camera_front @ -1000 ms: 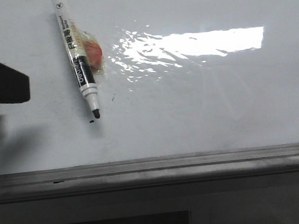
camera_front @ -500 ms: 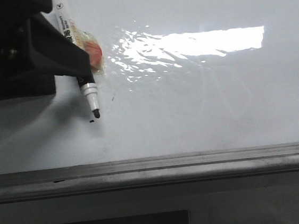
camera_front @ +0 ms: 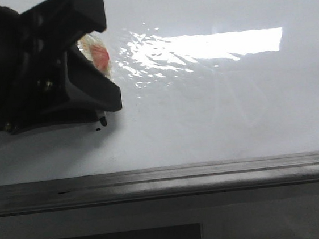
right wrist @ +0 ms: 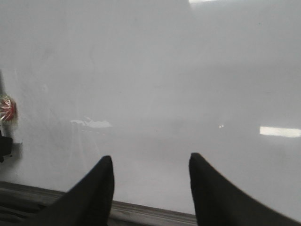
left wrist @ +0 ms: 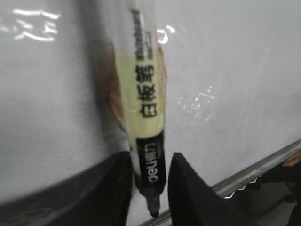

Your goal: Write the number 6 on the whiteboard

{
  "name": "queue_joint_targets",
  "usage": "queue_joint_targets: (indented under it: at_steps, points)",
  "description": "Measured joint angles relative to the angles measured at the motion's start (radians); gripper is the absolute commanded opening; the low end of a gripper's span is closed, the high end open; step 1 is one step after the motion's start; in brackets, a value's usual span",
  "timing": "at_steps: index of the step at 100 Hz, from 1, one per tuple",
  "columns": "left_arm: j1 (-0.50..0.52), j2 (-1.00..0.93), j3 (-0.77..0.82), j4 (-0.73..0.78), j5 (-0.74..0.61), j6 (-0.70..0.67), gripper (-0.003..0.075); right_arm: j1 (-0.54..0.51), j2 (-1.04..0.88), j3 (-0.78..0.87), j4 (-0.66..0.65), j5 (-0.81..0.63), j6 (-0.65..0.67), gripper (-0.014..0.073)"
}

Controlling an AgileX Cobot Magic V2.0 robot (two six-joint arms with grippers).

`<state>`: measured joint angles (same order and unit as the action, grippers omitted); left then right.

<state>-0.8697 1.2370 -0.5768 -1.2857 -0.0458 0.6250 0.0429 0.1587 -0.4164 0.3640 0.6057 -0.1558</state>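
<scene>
A large glossy whiteboard (camera_front: 232,106) lies flat, a bright bar of glare across it and a grey metal ledge (camera_front: 166,181) along its near edge. No number 6 can be seen anywhere on the board; the only ink visible is a tiny black dot (camera_front: 99,127) just below the marker tip.

The left gripper (left wrist: 149,188) is down over a whiteboard marker (left wrist: 143,108) lying on the board. From its wrist camera, the two black fingers (left wrist: 186,188) stand either side of the marker's black lower band, with the pale yellow printed barrel stretching away beyond them and the dark tip poking out between the fingertips. The jaws sit close to the barrel on both sides, but blur makes it impossible to tell whether they actually press on it. From the front, the black gripper body hides most of the marker; only the tip shows below it. Just beyond the jaws, beside the barrel, lies a small red-and-yellow thing (camera_front: 99,56).

The right gripper (right wrist: 151,188) hangs over bare board, its fingers spread apart with nothing between them.
</scene>
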Motion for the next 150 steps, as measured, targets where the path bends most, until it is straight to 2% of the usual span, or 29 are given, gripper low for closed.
queue_joint_targets:
  at_steps: [6,26,35,49,70,85,109,123,136,150]
  points:
    - [0.0,0.005,-0.002,-0.004,0.004,0.0,-0.002,0.0,0.0,0.0,0.0,0.0,0.0,0.0323]
    - [0.0,-0.005,-0.001,0.005,0.004,0.0,-0.0019,0.0,0.0,0.0,0.002,0.0,-0.001,0.0323]
    - [0.0,-0.031,0.003,0.074,0.011,0.0,-0.0019,0.0,0.0,-0.005,0.022,0.006,-0.032,0.0323]
    - [0.009,-0.105,0.008,0.334,0.093,0.0,-0.0019,0.0,0.002,-0.046,0.14,0.046,-0.212,0.0323]
    - [0.009,-0.17,-0.058,0.813,0.499,0.0,-0.0019,0.019,0.061,-0.085,0.379,0.14,-0.569,0.0323]
    - [0.009,-0.168,-0.099,1.018,0.671,0.026,-0.0019,0.11,0.111,-0.087,0.41,0.195,-0.699,0.0323]
    - [0.009,-0.153,-0.105,1.071,0.706,0.109,-0.0019,0.261,0.225,-0.087,0.41,0.218,-0.776,0.0325]
    - [0.009,-0.152,-0.115,1.071,0.706,0.17,-0.0019,0.358,0.279,-0.12,0.35,0.211,-0.804,0.0337]
    - [0.009,-0.152,-0.139,1.073,0.703,0.248,-0.0019,0.448,0.359,-0.184,0.29,0.163,-0.81,0.0374]
    - [0.009,-0.152,-0.169,1.073,0.701,0.281,-0.0019,0.506,0.477,-0.236,0.309,0.065,-0.814,0.0379]
